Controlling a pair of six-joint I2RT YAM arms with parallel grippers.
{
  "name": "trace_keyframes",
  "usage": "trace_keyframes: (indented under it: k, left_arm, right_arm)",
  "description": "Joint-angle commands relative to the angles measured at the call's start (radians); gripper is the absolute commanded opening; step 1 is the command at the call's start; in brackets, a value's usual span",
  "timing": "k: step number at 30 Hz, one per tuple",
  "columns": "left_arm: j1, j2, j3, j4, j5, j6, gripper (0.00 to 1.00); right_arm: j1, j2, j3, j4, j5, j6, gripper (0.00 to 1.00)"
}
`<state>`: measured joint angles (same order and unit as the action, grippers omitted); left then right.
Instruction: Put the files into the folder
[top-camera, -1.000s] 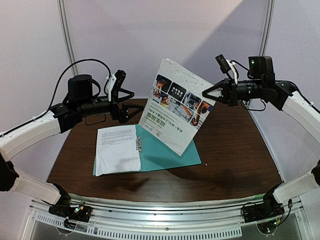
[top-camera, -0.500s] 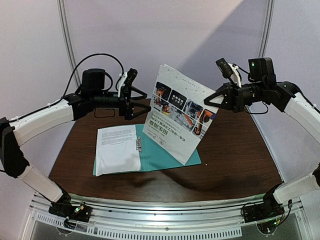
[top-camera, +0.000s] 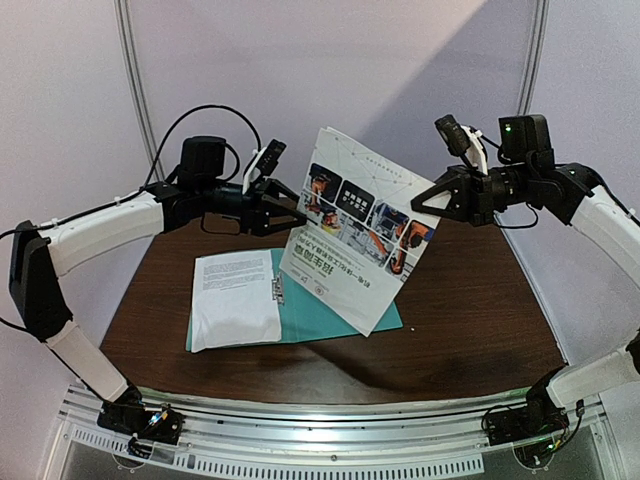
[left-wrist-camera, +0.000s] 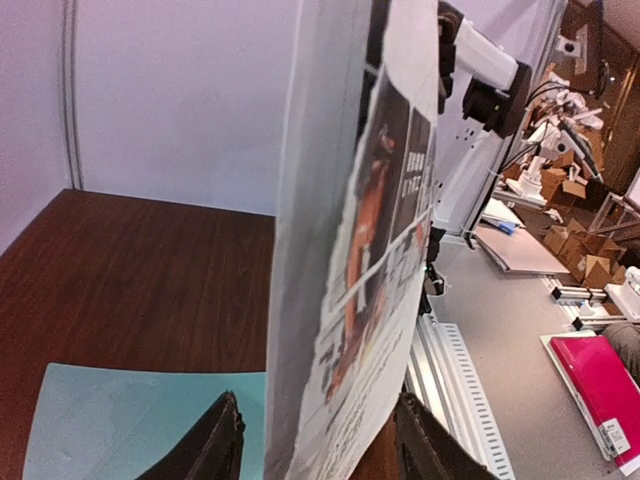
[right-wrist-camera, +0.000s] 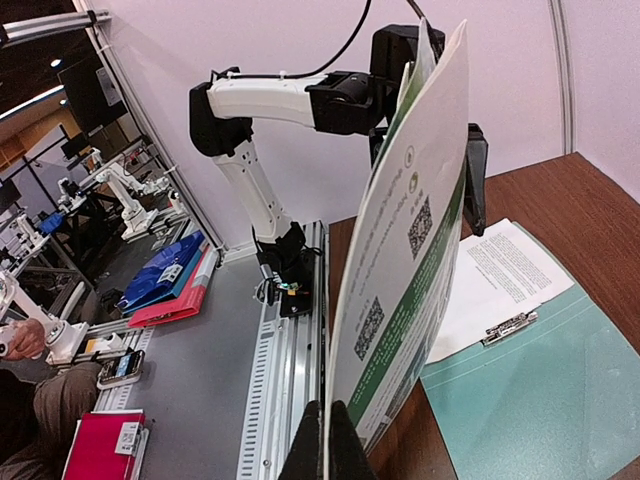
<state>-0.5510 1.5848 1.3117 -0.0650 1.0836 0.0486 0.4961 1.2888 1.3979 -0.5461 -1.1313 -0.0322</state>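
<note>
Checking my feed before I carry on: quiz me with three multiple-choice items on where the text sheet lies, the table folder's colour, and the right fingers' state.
1. Where does the text sheet lie? A) on the folder's left half B) under the folder C) propped against the wall
2. What colour is the folder? A) red B) teal C) yellow
3. The right fingers are: A) open, empty B) shut on the colour sheet C) out of view
Key: 1A, it lies flat left of the clip; 2B, teal card shows beside the sheet; 3B, they pinch the upright sheet's edge.
</note>
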Motion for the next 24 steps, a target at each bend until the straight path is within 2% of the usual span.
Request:
trace_keyframes:
  k: [1, 5, 9, 13, 18, 19, 20, 22, 24]
  left_arm:
    - [-0.01, 0.005, 0.018, 0.001, 0.087, -0.015, 0.5]
    - [-0.022, -0.003, 0.019, 0.001, 0.084, -0.021, 0.45]
    - [-0.026, -0.005, 0.02, 0.002, 0.06, -0.029, 0.27]
    - [-0.026, -0.014, 0.009, 0.004, 0.027, -0.044, 0.01]
    - [-0.026, -0.041, -0.023, 0.031, -0.003, -0.074, 0.0]
    - [-0.026, -0.047, -0.028, 0.03, -0.012, -0.076, 0.0]
    - [-0.025, -0.054, -0.032, 0.026, -0.025, -0.079, 0.0]
    - [-0.023, -0.066, -0.041, 0.019, -0.048, -0.081, 0.0]
    - [-0.023, -0.079, -0.054, 0.02, -0.073, -0.09, 0.0]
  right_arm:
    - [0.007, -0.007, -0.015, 0.019, -0.019, -0.008, 0.0]
    - [0.007, -0.004, -0.021, 0.032, -0.028, -0.004, 0.0]
    - [0.007, -0.008, -0.035, 0.048, -0.027, 0.004, 0.0]
    - [0.007, -0.014, -0.045, 0.051, -0.019, 0.005, 0.0]
    - [0.007, -0.022, -0.071, 0.076, 0.073, 0.008, 0.0]
    - [0.006, -0.032, -0.085, 0.098, 0.125, 0.022, 0.03]
    - [0.007, -0.04, -0.099, 0.125, 0.168, 0.034, 0.11]
    - [0.006, -0.06, -0.132, 0.171, 0.214, 0.074, 0.33]
    - [0.007, -0.076, -0.156, 0.208, 0.233, 0.1, 0.6]
